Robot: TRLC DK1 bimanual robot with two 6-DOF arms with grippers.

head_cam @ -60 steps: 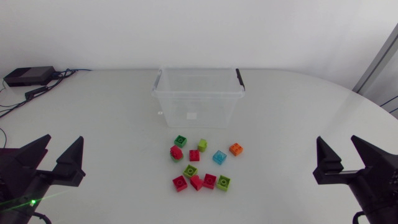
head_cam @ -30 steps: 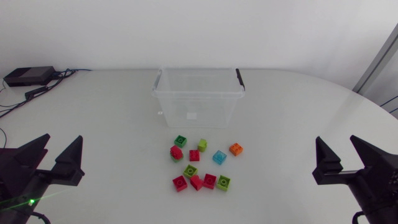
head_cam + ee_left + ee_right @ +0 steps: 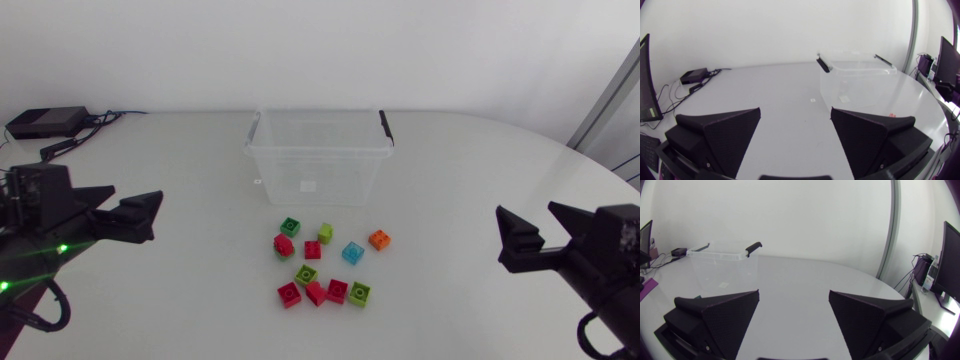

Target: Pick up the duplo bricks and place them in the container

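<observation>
A clear plastic container [image 3: 317,160] with dark clip handles stands open-topped toward the far side of the white worktop [image 3: 180,290]. Just in front of it, not touching its wall, lies a loose cluster of small duplo bricks [image 3: 313,250]. A dark green brick [image 3: 290,226], a lime brick and an orange brick [image 3: 379,239] lie closest to the container. Red and lime ones and a pale blue one sit farther from it, and some pairs are too close together to tell whether they touch.

The left hand [image 3: 795,112] hangs at the worktop's left side, well apart from the bricks, its wedge fingers spread wide and gripping nothing. The right hand [image 3: 794,292] hangs at the right side, equally spread and holding nothing. From above, both arms are cut off at the edges.

In the left wrist view the cluster hides behind one finger, save a red speck. The right wrist view shows the container and just a speck of a green brick. A black box [image 3: 45,122] with cables sits at the far left corner.
</observation>
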